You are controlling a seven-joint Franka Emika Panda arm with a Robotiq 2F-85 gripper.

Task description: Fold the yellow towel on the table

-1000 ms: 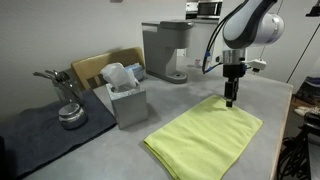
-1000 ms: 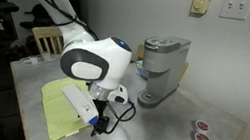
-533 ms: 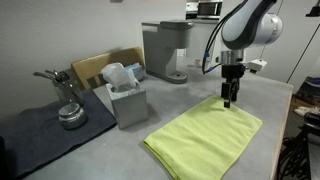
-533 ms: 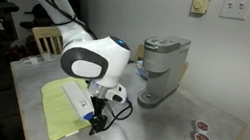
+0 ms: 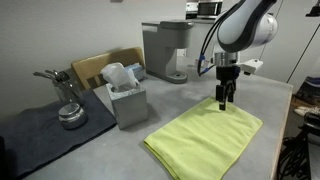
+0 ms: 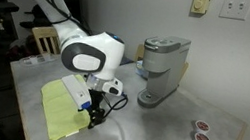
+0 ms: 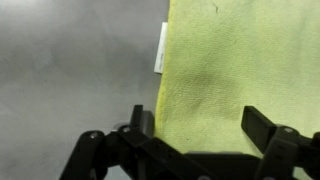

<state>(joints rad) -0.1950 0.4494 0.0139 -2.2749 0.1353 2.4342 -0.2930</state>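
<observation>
The yellow towel [image 5: 205,135] lies flat on the light grey table [image 5: 175,100], also in the exterior view from the far side [image 6: 56,112]. My gripper [image 5: 224,101] hangs straight down just above the towel's far corner, jaws open and empty; it also shows in an exterior view [image 6: 91,121]. In the wrist view the gripper [image 7: 203,126] straddles the towel [image 7: 230,70] near its left edge, one finger by the edge, the other over the cloth. A small white tag [image 7: 161,47] sticks out from that edge.
A grey tissue box [image 5: 127,98] stands left of the towel, with a coffee machine [image 5: 165,50] behind it. A dark grey mat [image 5: 40,128] holds a metal pot [image 5: 70,115]. Two coffee pods [image 6: 199,133] sit near the table's corner. The table edge [image 5: 288,120] runs close by the towel.
My gripper has shifted slightly sideways over the towel's far corner, staying open at about the same height. The towel has not moved.
</observation>
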